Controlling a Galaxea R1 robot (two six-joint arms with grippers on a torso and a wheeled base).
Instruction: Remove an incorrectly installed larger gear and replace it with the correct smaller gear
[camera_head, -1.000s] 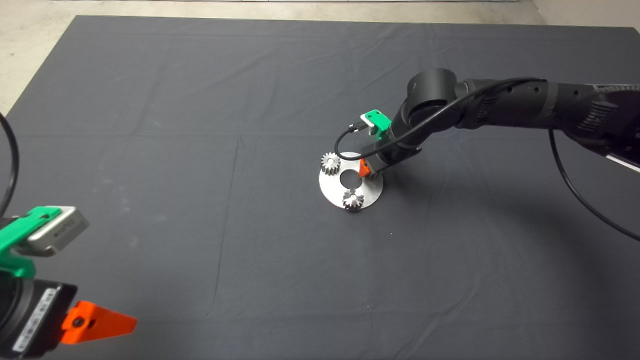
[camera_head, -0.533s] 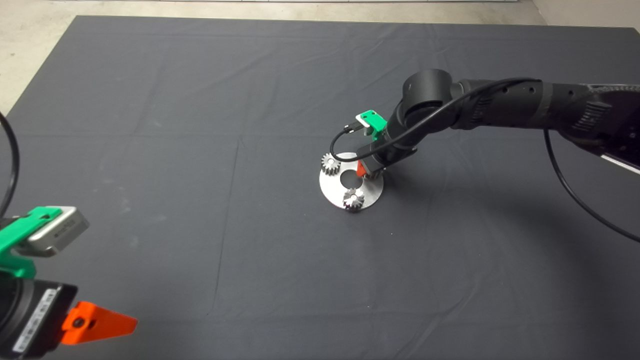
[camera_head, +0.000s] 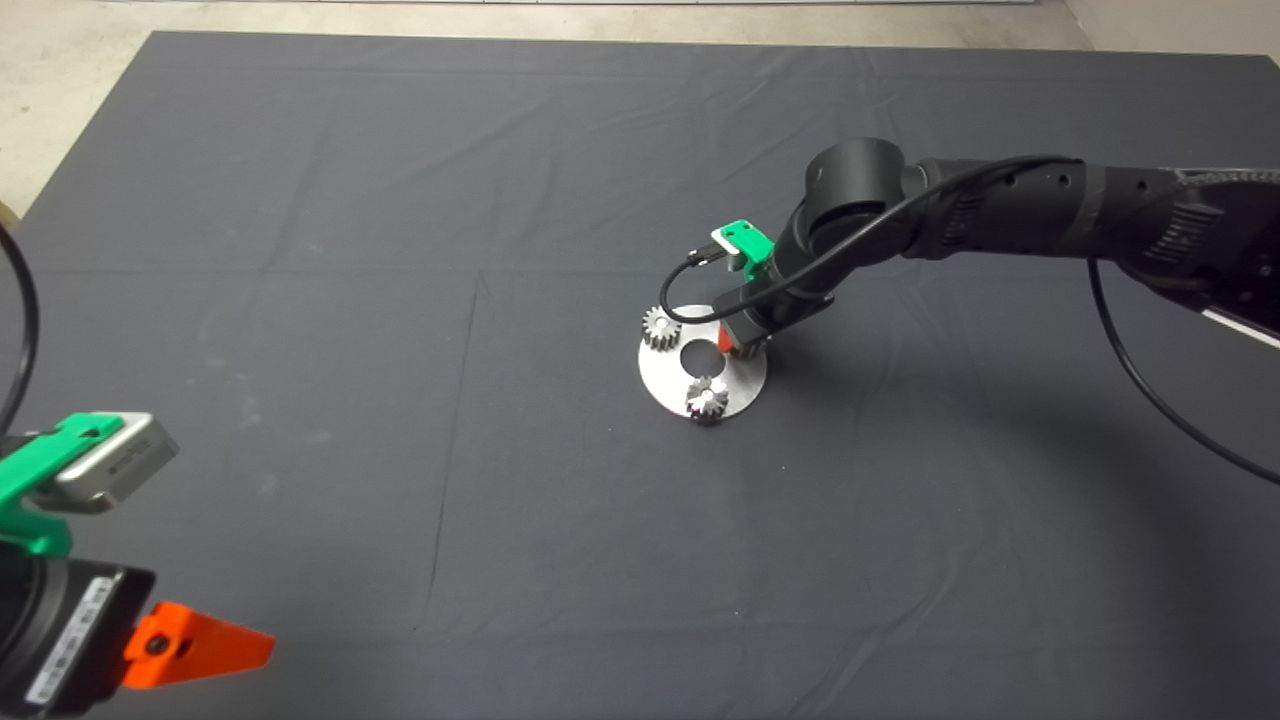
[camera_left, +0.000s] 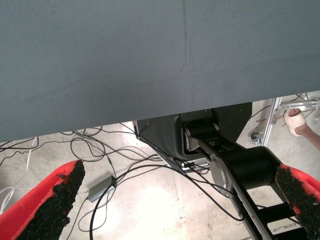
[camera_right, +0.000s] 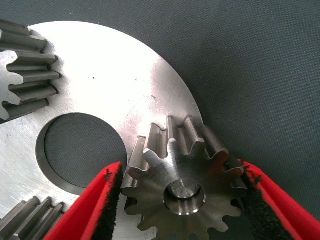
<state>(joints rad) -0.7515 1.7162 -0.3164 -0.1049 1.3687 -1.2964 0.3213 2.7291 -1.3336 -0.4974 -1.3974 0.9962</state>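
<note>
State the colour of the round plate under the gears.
Shiny silver metal plate, clearest in the right wrist view.

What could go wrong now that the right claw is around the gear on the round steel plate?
1. The right claw straddles a small steel gear with straight teeth; such teeth may let it slip.
2. The gear sits on a pin; a tilted pull might jam it and drag the round steel plate.
The left claw waits at lower left.

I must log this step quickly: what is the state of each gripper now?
Left gripper: open, empty, parked.
Right gripper: open, fingers either side of a small steel gear with straight teeth on the round steel plate.
</note>
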